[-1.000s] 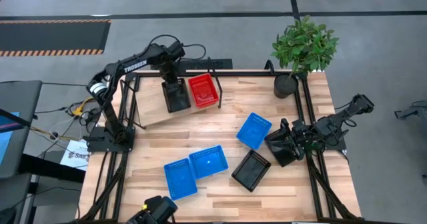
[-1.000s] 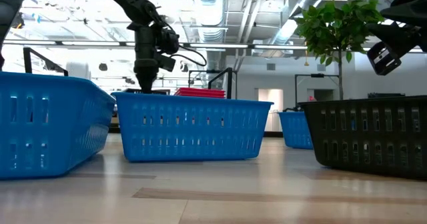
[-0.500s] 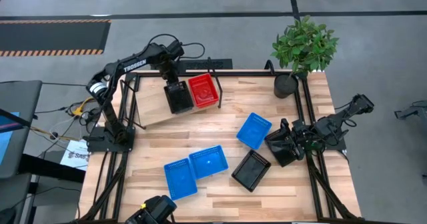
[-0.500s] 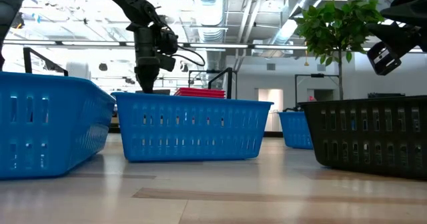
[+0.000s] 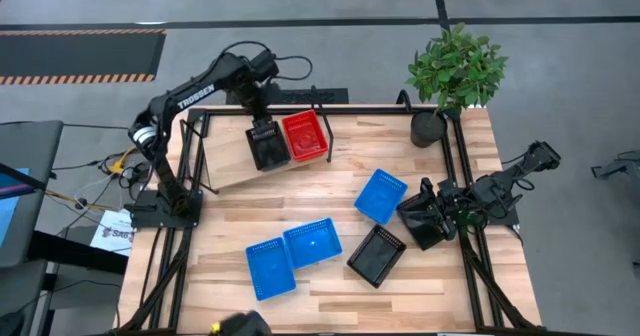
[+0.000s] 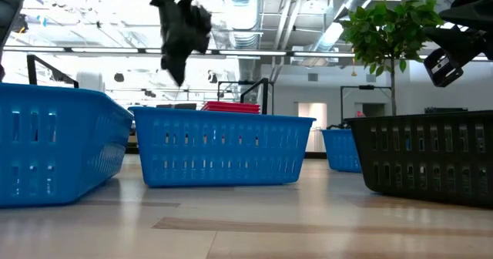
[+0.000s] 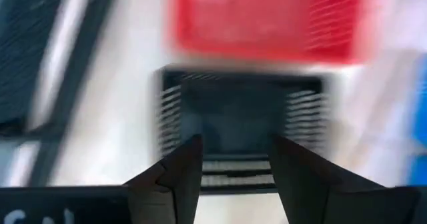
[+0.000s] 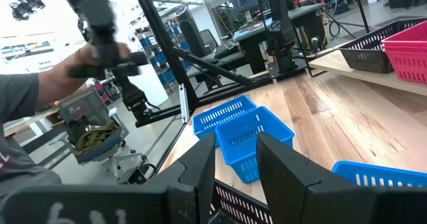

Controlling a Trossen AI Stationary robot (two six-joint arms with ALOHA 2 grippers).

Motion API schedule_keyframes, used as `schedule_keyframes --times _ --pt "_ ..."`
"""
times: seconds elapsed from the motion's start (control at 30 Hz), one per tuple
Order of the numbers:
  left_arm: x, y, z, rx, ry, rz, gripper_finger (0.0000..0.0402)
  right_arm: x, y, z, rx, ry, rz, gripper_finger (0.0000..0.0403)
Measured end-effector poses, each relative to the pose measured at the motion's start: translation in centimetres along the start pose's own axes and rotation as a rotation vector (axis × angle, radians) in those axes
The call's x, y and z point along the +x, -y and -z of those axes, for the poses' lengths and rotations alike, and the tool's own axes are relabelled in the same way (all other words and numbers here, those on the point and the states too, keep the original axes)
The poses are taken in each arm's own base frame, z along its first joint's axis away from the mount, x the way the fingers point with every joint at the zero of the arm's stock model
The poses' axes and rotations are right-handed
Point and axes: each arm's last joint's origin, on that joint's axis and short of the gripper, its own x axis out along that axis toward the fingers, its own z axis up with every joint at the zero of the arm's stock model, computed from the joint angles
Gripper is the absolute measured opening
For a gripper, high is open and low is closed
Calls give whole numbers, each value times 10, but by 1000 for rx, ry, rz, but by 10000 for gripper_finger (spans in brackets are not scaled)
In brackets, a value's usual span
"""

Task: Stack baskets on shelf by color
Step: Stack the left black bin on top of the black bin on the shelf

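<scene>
The left end effector (image 7: 233, 167) has just lifted off the black basket (image 5: 267, 144), fingers apart and empty, leaving it on the shelf (image 5: 228, 154) touching the red basket (image 5: 305, 136); I judge that placement done. The right end effector (image 5: 428, 216), fingers apart, waits just beside another black basket (image 5: 376, 255) on the worktop (image 5: 440, 281), with three blue baskets (image 5: 311, 244) left. "TROSSEN" reads on the left arm (image 5: 195, 93).

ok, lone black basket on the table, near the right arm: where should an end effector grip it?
Take the black basket by one long wall, coming straight down from above. It sits upright and open-topped, so a thin rim is exposed for one finger inside and one outside. It lies diagonal on the table, so the wrist must turn to match. The right end effector is nearest; the wall facing it looks free.
</scene>
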Motion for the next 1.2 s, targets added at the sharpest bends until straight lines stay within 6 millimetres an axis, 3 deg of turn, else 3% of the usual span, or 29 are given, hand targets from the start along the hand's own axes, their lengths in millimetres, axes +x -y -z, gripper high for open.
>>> schedule_keyframes --times 0.2,0.4,0.53,0.63,0.73,0.87,0.97,1.2 --pt "-6 69 -31 183 191 200 158 0 0 0 1 0 0 134" --pt "8 156 -52 274 343 123 158 0 0 0 31 0 0 134" --pt "16 213 -58 125 509 -25 158 0 0 0 34 -2 -3 134" --pt "31 250 -58 -33 598 -74 158 0 0 0 33 -4 -2 134" --pt "56 279 -55 -65 589 -66 158 1 0 1 29 -14 3 134" --pt "100 303 -52 -141 501 -35 158 2 0 2 23 -27 8 134" --pt "130 310 -52 -199 452 -42 158 2 0 3 20 -37 12 134" --pt "174 322 -54 -295 379 56 158 4 1 6 11 -62 21 134"
